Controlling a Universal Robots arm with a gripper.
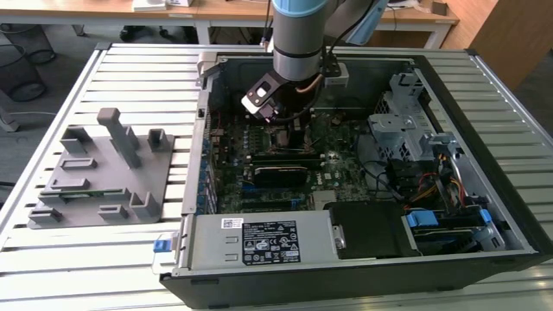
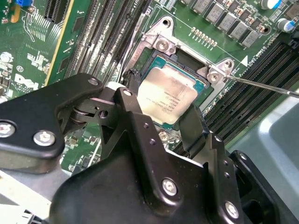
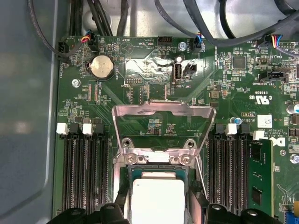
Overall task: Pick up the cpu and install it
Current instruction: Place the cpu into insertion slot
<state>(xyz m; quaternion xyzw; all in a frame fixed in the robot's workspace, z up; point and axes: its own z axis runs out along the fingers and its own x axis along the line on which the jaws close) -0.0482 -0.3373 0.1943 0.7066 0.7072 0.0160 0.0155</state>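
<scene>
The cpu, a small square chip with a silver-grey top, lies slightly tilted in the open socket on the green motherboard. My gripper reaches down inside the computer case and stands right over the socket. Its two black fingers are part open around opposite edges of the chip, so it is not yet shut on the cpu. In the first wrist view the cpu shows between the finger ends, below the raised metal load plate. In the exterior view the gripper sits over the board's middle.
A thin metal lever sticks out beside the socket. Black memory slots flank it, and a green memory stick fills one slot. Cables hang above the board. A grey fixture stands on the slatted table at the exterior view's left.
</scene>
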